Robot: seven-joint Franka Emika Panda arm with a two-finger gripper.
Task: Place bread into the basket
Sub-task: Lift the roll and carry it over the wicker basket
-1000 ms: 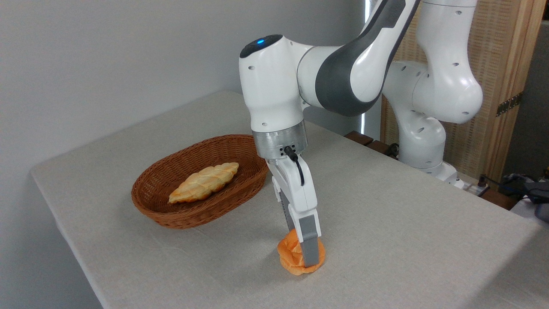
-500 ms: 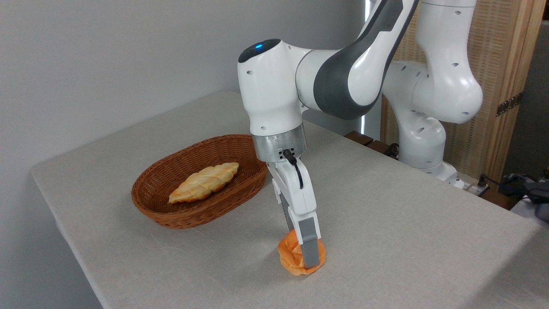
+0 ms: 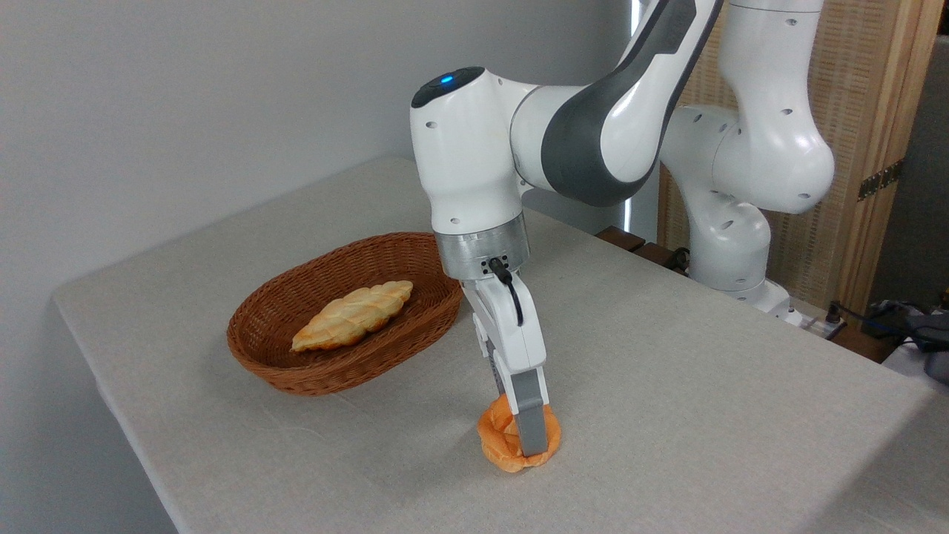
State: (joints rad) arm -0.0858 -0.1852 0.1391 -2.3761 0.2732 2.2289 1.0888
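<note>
gripper (image 3: 528,437) clamped on bread (image 3: 504,445), table (image 3: 704,386)

A table (image 3: 667,415) covered in a pale grey-beige woven cloth fills the lower and middle part of the frame, its near left edge running diagonally from mid-left down to the bottom. An oval reddish-brown wicker basket (image 3: 326,371) sits on it left of centre, a pale braided loaf (image 3: 352,315) lying inside. A small orange-golden bread (image 3: 500,445) rests on the cloth at lower centre, well apart from the basket. The robot's white base (image 3: 741,289) stands at the table's far right edge.
</note>
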